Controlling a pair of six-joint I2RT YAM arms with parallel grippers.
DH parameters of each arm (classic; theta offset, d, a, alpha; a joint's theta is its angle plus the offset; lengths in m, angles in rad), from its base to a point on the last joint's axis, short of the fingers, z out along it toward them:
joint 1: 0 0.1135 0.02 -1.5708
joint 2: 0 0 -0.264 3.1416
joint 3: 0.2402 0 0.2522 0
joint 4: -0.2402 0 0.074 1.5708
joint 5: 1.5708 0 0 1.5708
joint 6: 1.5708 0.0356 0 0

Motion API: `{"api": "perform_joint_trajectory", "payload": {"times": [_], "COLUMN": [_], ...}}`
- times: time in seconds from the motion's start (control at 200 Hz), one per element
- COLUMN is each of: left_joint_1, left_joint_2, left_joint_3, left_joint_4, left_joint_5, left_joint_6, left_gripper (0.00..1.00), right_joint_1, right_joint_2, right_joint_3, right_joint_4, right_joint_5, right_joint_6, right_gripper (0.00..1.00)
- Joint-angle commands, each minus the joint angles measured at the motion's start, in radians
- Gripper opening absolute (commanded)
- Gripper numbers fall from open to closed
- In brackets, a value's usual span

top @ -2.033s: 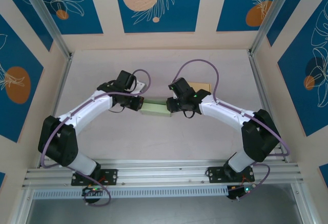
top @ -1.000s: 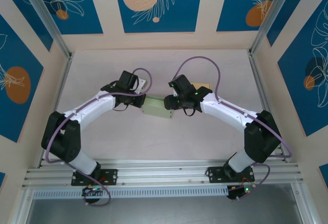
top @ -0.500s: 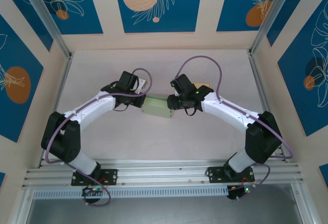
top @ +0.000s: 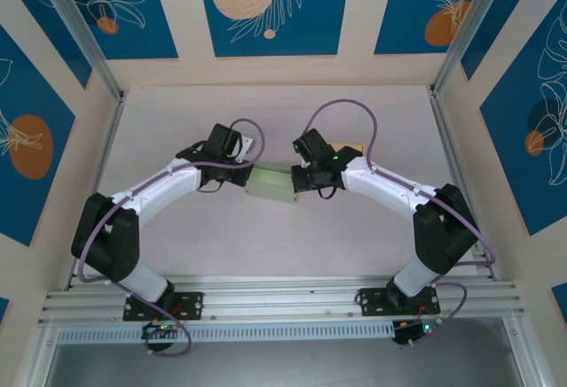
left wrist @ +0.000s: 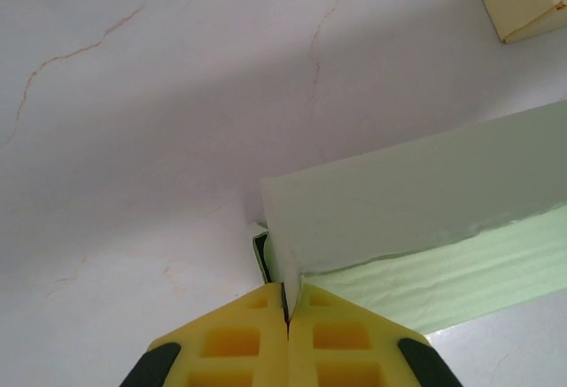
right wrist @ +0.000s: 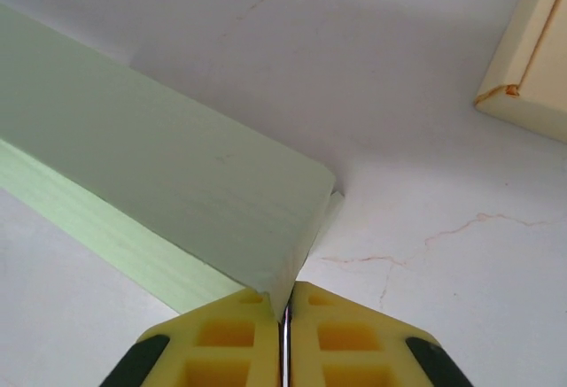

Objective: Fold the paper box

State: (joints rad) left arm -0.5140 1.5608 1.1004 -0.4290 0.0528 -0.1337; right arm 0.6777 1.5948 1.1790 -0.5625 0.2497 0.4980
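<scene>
Boxes, we counted two: green paper box (top: 271, 185), cream box (right wrist: 529, 50) (lying apart); left gripper (left wrist: 285, 314) and right gripper (right wrist: 285, 309) each pinched a green end.

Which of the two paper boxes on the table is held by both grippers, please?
The pale green box: the left gripper and the right gripper each pinch one end of it. The cream box lies apart, untouched.

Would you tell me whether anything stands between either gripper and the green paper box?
Nothing visible does. The left gripper is shut on the left end of the paper box, and the right gripper is shut on its right end. The cream box lies apart, beyond that end.
</scene>
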Motion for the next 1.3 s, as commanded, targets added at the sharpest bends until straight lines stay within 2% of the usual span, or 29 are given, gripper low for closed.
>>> {"api": "perform_joint_trajectory", "payload": {"times": [0.0,0.085,0.16,0.305,0.84,0.985,1.155,1.295], "left_joint_1": [-0.009,-0.012,-0.012,-0.012,-0.019,-0.018,-0.023,-0.027], "left_joint_2": [0.037,0.043,0.045,0.047,0.051,0.049,0.048,0.046], "left_joint_3": [-0.032,-0.025,-0.024,-0.018,-0.01,-0.01,-0.009,-0.008], "left_joint_4": [-0.1,-0.107,-0.109,-0.115,-0.117,-0.116,-0.115,-0.113], "left_joint_5": [-0.053,-0.061,-0.068,-0.08,-0.087,-0.084,-0.084,-0.089], "left_joint_6": [-0.017,-0.013,-0.012,-0.011,-0.01,-0.01,-0.011,-0.011], "left_gripper": [0.0,0.0,0.0,0.0,0.0,0.0,0.0,0.0], "right_joint_1": [-0.009,-0.015,-0.018,-0.027,-0.028,-0.029,-0.029,-0.03], "right_joint_2": [-0.01,-0.015,-0.013,-0.015,0.018,0.025,0.035,0.021], "right_joint_3": [0.043,0.058,0.074,0.08,0.103,0.118,0.131,0.139], "right_joint_4": [-0.003,-0.019,-0.061,-0.115,-0.097,-0.096,-0.102,-0.096], "right_joint_5": [-0.055,-0.061,-0.028,0.029,0.016,0.013,0.007,-0.031], "right_joint_6": [0.017,0.017,0.017,0.016,-0.039,-0.051,-0.053,-0.041], "right_gripper": [0.1,0.11,0.2,0.24,0.24,0.23,0.09,0.05]}}
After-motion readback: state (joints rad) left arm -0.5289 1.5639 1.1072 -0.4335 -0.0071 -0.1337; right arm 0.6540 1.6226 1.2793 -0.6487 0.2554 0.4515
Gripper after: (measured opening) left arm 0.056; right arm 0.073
